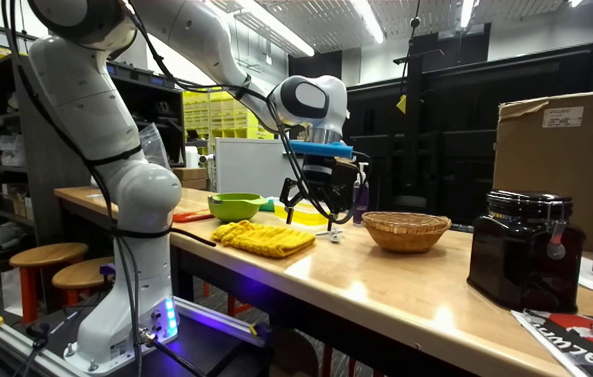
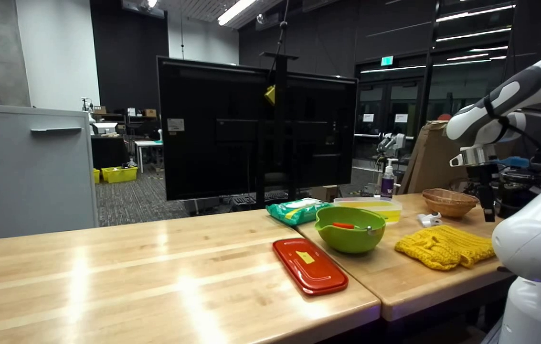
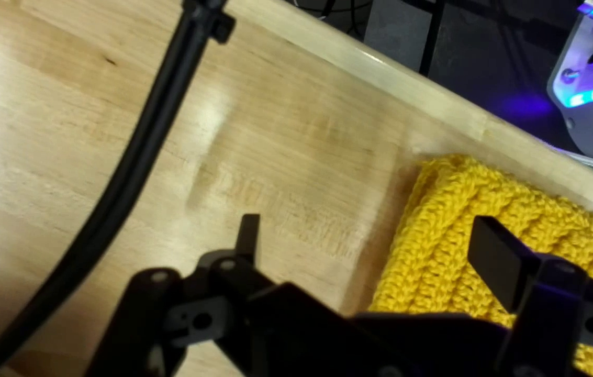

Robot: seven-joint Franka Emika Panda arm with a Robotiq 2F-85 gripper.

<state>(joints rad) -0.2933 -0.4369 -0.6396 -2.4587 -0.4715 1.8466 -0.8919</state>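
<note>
My gripper [image 1: 310,220] is open and empty above the table, with its two fingers wide apart. It also shows from the side in an exterior view [image 2: 489,210]. In the wrist view, one finger of the gripper [image 3: 367,220] appears over bare wood and the other over a folded yellow knitted cloth [image 3: 448,225]. The cloth lies flat near the table's front edge in both exterior views [image 1: 265,238] [image 2: 444,246]. A small white object [image 1: 334,235] lies on the table close to the gripper. A wicker basket [image 1: 406,233] stands beside it.
A green bowl [image 2: 351,239] holds something orange-red. Near it are a red lid [image 2: 311,267], a green wipes pack [image 2: 294,212], a clear container with yellow [image 2: 387,210] and a pump bottle [image 2: 387,184]. A dark jar [image 1: 526,262] and a cardboard box [image 1: 563,162] stand farther along.
</note>
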